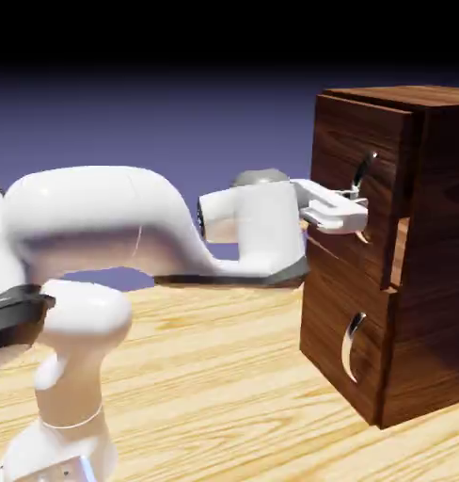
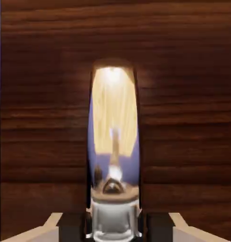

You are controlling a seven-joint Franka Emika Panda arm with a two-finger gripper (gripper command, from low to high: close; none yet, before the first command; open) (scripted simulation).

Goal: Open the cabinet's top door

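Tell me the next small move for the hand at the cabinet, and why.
Probably pull straight back, away from the cabinet. The hand is shut on the silver handle of the top door, which fills the hand view, and that door stands only slightly out from the front.

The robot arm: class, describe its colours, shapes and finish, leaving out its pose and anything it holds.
The arm is glossy white, built of thick rounded segments with dark grey joint bands and a grey cap near the wrist. Its gripper is white and blocky. No cables show.
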